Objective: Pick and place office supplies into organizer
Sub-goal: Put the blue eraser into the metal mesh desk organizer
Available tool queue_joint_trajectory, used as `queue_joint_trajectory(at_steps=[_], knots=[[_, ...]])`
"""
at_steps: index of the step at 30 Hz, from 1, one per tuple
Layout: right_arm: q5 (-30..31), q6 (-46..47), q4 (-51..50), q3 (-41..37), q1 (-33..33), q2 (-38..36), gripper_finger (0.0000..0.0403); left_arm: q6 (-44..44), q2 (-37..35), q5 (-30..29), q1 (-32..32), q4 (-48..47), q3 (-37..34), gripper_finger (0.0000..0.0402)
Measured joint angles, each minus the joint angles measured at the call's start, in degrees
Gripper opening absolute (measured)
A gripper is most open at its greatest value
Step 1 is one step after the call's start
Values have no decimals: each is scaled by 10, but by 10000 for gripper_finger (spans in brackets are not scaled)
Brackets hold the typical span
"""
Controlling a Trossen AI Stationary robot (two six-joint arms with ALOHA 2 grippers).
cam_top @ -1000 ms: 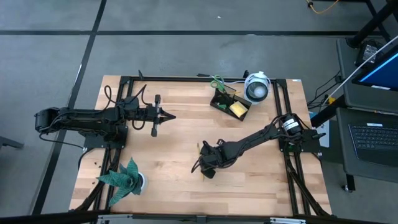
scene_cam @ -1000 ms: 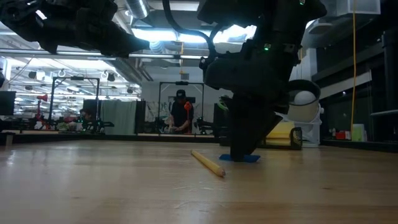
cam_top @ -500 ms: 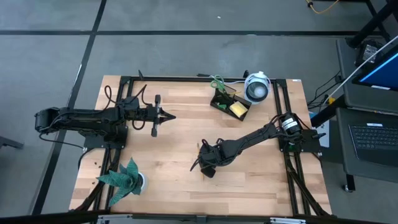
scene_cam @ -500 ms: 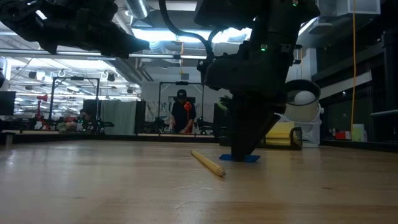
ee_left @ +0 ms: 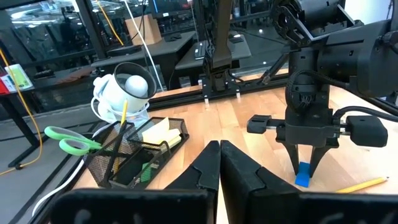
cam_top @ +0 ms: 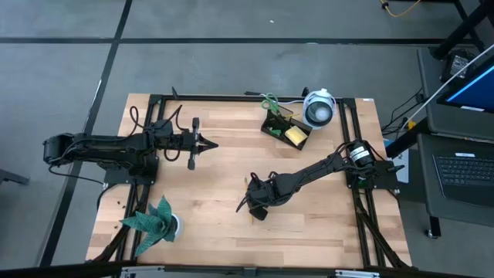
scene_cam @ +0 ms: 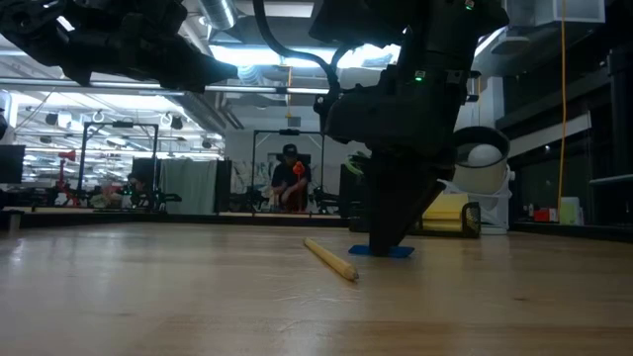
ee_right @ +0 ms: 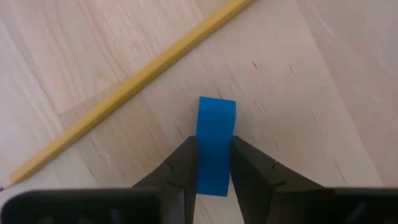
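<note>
Right claw [ee_right: 213, 163] grips the small blue block [ee_right: 215, 143] on the bench [cam_top: 216, 224], low centre of the high view, beside a yellow pencil [ee_right: 130, 90]. Left claw [cam_top: 210, 144], fingers together, waits at left.

pencil [ee_right: 127, 90] ends cut off, organizer [cam_top: 282, 129] contents tiny

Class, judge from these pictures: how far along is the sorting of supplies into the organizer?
Done: scissors and sticky-note pad sit in the organizer. In hand: the right gripper clamps the blue block on the table. Left: one pencil beside it. The left gripper waits, shut.
</note>
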Motion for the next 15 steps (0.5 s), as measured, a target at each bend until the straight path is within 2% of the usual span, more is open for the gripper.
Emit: queue_joint_trajectory(at_steps=[7,15], knots=[[-4,-1,-7,8,0,-6,85,0,0,0,0,0,0,5],[22,-31,-49,50,-2,-12,84,0,0,0,0,0,0,4]])
